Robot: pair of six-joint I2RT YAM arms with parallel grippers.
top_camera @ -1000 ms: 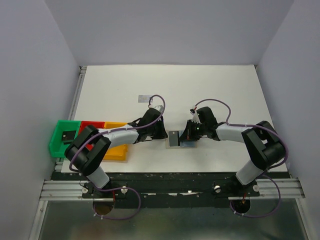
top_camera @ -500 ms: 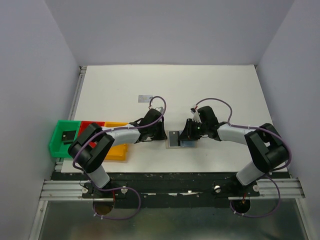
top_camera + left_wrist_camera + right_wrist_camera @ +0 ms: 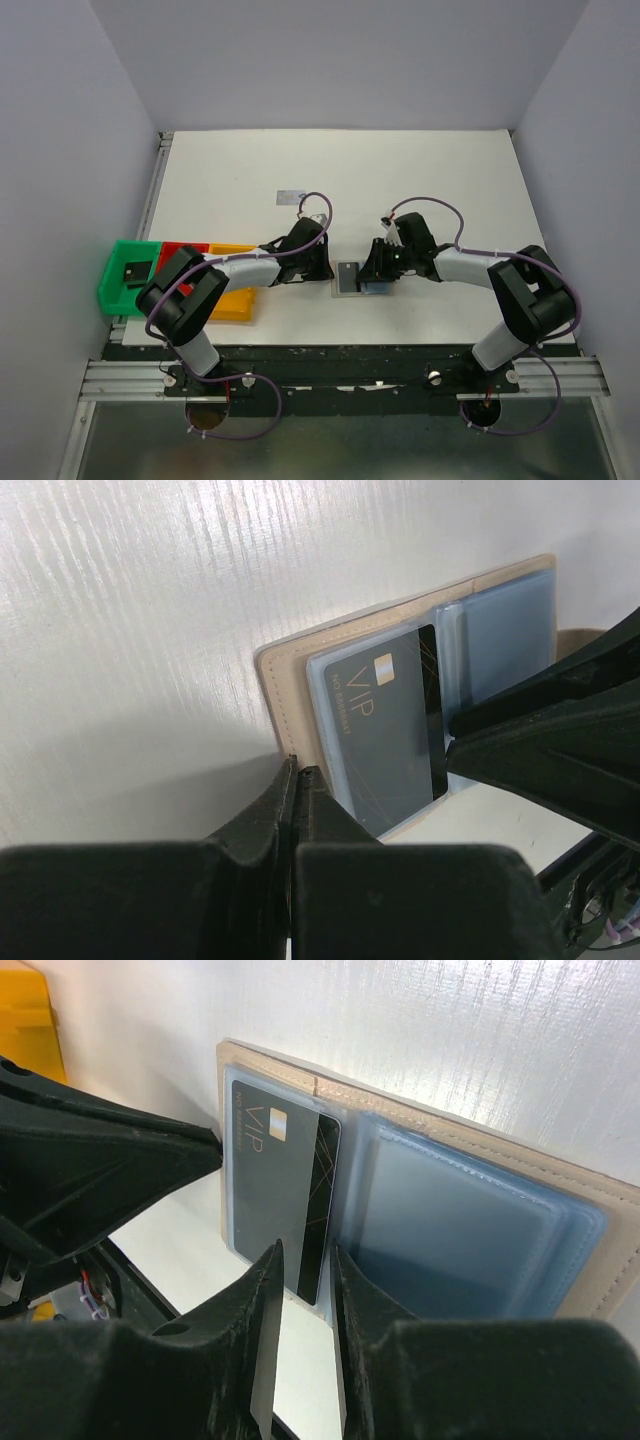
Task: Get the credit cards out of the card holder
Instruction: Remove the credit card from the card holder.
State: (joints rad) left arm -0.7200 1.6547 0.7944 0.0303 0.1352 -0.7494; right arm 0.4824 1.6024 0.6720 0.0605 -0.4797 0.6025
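The card holder (image 3: 375, 283) lies open on the table near its front edge, tan rim (image 3: 285, 695) round light blue-grey pockets (image 3: 460, 1220). A dark grey "VIP" credit card (image 3: 385, 740) sits in its left pocket, its black edge sticking out towards the middle fold (image 3: 322, 1200). My left gripper (image 3: 297, 772) is shut, its tips touching the holder's tan left rim (image 3: 325, 272). My right gripper (image 3: 305, 1252) is narrowly open, and its fingers straddle the card's black edge (image 3: 372, 275). A silver-grey card (image 3: 290, 196) lies flat further back. The other cards are out of view.
Green (image 3: 125, 275), red (image 3: 183, 250) and yellow (image 3: 235, 300) bins stand at the table's left front; the green one holds a small black object (image 3: 131, 272). The table's front edge runs just below the holder. Grey walls close in the left, right and back.
Almost nothing. The right arm's elbow has shifted slightly; both grippers stay at the card holder.
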